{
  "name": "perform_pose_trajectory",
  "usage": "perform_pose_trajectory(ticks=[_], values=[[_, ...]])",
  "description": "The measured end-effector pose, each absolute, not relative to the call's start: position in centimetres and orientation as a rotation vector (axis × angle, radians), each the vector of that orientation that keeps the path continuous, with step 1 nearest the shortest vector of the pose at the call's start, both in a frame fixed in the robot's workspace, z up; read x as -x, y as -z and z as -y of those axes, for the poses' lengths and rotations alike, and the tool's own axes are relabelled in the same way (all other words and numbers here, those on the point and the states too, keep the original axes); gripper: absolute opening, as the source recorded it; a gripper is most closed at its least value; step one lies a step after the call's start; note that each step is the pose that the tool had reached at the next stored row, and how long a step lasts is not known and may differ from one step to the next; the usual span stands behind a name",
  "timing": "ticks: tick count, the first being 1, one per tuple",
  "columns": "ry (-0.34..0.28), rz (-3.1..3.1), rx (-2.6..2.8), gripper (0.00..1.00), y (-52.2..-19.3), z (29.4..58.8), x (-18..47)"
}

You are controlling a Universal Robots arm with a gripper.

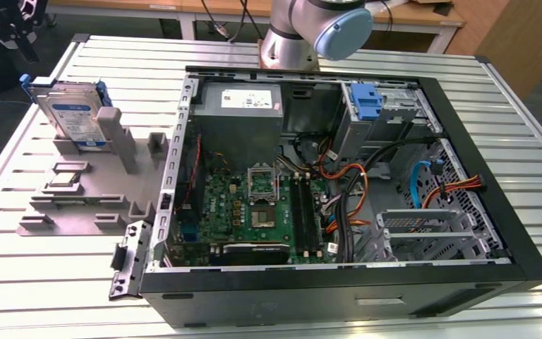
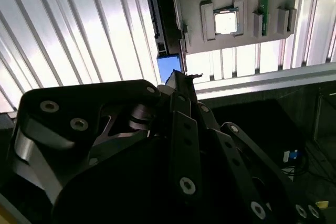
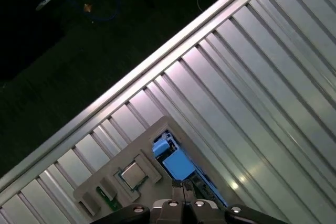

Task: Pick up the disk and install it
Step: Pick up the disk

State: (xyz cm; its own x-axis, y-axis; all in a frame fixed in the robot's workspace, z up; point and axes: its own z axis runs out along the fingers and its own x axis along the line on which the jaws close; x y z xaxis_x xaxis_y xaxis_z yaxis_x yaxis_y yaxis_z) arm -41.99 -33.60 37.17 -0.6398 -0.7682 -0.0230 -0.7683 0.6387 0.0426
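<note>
Silver-grey disk (image 1: 68,113): it stands on edge in a slot at the far end of the fixture, on the exterior view's left and well apart from the case. Its white-and-blue label faces the near side, and a blue plastic carrier frames its edges.
Grey fixture (image 1: 92,191): it lies flat on the ribbed table (image 1: 525,141), just left of the case. A small square chip (image 2: 227,22) sits in a pocket nearer the front.
My gripper (image 3: 182,184): I hover above the fixture near the table's left edge. In both wrist views the disk's blue top edge lies just past my fingertips, without contact. My jaws look pressed together, though that part is dim and I say so with some reserve. I hold nothing.
Step in hand: I judge this to be the approach for the pick. The disk is not lifted and nothing is installed.
What the pick calls for: my jaws must spread wider than the disk's thickness, line up across its upright top edge and come straight down, so the carrier is not knocked sideways in its slot.
Black case (image 1: 346,282): it lies open on its side, from the middle to the exterior view's right, with the green board exposed.
Blue bracket (image 1: 369,99): it is fixed to the metal drive bay at the case's far right.
</note>
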Motion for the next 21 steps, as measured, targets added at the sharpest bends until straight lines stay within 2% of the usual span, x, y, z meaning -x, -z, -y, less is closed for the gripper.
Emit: perform_pose_trajectory(ticks=[21], values=[[-0.064,-2.653,1.662,0.1,-37.03,33.6,41.98]])
